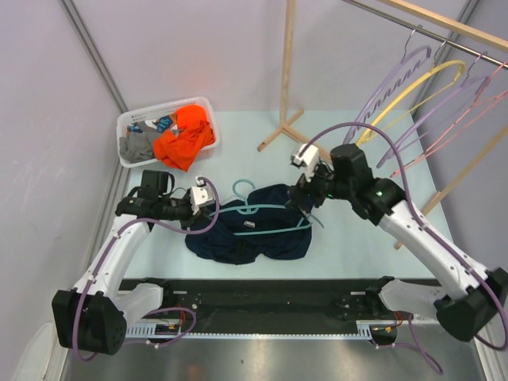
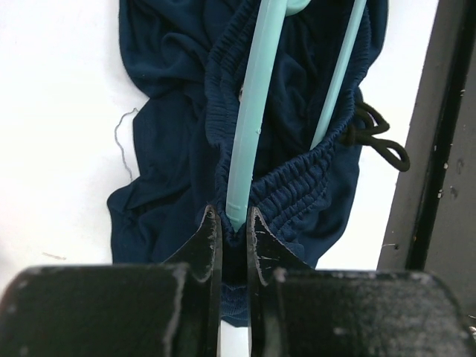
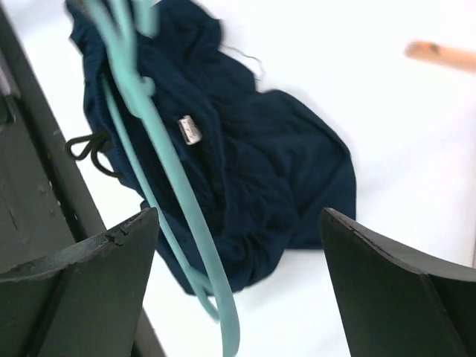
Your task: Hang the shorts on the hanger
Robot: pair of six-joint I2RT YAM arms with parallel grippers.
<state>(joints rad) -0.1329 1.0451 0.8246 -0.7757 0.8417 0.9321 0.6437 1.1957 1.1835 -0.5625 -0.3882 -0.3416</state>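
The navy shorts (image 1: 246, 236) lie bunched at the table's middle, white tag (image 1: 248, 225) up. The teal hanger (image 1: 266, 209) lies across them, hook toward the far side. My left gripper (image 1: 208, 208) is at the hanger's left end. In the left wrist view it (image 2: 233, 212) is shut on the shorts' (image 2: 171, 149) elastic waistband, with the hanger's (image 2: 253, 97) arm end between its tips. My right gripper (image 1: 305, 208) hovers over the hanger's right end. In the right wrist view it (image 3: 238, 216) is wide open and empty above the shorts (image 3: 282, 163), the hanger (image 3: 171, 193) near its left finger.
A white basket (image 1: 131, 127) with an orange garment (image 1: 186, 135) and a grey one (image 1: 139, 147) stands at the back left. A wooden rack (image 1: 287, 79) at the back right carries purple (image 1: 397, 79), yellow (image 1: 429, 75) and pink (image 1: 476, 103) hangers. A black rail (image 1: 262, 294) runs along the near edge.
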